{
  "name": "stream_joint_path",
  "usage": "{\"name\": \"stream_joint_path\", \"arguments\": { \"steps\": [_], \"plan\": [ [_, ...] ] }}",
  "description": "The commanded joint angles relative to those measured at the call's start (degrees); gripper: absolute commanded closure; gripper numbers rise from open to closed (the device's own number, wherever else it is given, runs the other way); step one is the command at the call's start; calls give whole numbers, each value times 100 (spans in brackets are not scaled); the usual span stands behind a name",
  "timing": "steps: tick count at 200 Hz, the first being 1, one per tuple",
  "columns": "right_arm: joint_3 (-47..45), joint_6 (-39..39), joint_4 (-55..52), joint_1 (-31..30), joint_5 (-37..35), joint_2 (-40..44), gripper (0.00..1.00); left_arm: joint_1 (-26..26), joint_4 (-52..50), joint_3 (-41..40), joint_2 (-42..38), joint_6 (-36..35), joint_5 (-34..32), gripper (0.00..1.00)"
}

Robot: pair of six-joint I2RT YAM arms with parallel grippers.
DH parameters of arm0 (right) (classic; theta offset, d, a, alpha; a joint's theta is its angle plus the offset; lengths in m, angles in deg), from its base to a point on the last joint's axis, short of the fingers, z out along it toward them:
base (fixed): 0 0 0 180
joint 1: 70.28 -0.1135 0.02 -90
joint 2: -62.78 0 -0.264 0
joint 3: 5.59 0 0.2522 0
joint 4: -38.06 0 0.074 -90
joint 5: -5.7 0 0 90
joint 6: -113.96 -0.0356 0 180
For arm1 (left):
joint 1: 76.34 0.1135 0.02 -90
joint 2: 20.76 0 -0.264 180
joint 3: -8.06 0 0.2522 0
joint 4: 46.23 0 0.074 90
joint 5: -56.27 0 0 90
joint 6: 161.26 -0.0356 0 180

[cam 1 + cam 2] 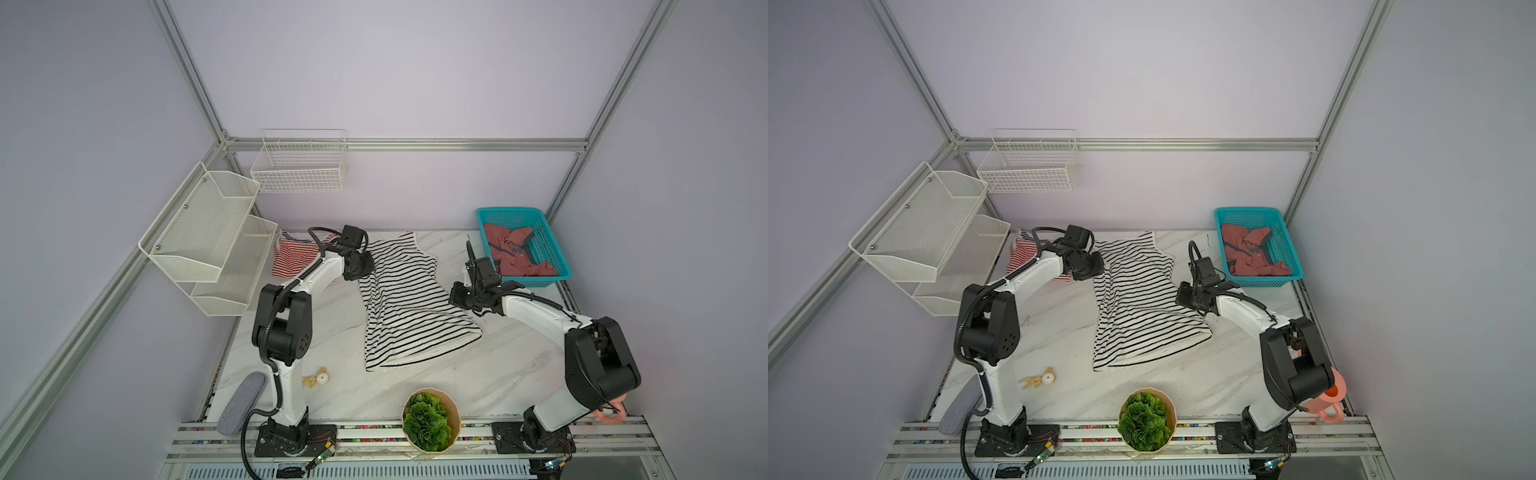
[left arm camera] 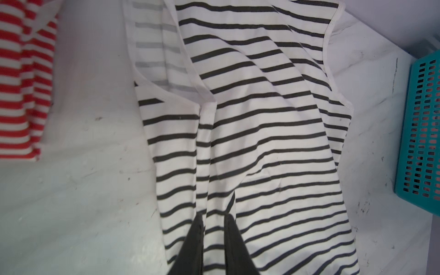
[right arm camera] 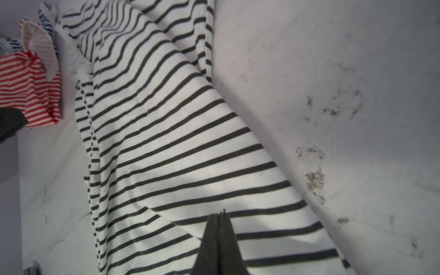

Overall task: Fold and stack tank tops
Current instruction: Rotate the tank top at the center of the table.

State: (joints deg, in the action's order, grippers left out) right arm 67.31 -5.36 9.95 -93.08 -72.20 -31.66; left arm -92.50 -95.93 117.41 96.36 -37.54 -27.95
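fabric of the black-and-white striped tank top lies spread but rumpled over the middle of the white marble tabletop in both top views. its narrow shoulder end points to the upper part of the frame and its wide hem to the lower part. long creases run down its length.

the left hand sits at the garment's upper left edge. in the left wrist view its two dark fingers stand slightly apart, and nothing is pinched between them.

the right hand is at the garment's right edge, about halfway down. in the right wrist view its fingertips are pressed together right at the cloth. i cannot tell whether any fabric is caught between them.

just left of the striped top, in the upper left of the tabletop, the red-and-white striped tank top lies folded small, partly behind the left arm.

at the upper right, the dusty-red tank top is bunched inside a teal plastic basket.

a round beige pot of green leaves stands at the lower edge, well apart from the clothes.
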Motion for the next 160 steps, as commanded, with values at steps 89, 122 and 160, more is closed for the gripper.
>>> {"name": "stream_joint_path", "arguments": {
  "steps": [89,122,160],
  "plan": [
    [365,38,591,-66,346,-853,92,107,-931,3031,1980,-636,-411,65],
    [386,75,545,-70,354,-896,92,108,-1187,3264,2162,-694,-442,65],
    [420,84,554,-83,413,-968,92,106,-1314,3264,2245,-760,-516,67]
  ]
}}
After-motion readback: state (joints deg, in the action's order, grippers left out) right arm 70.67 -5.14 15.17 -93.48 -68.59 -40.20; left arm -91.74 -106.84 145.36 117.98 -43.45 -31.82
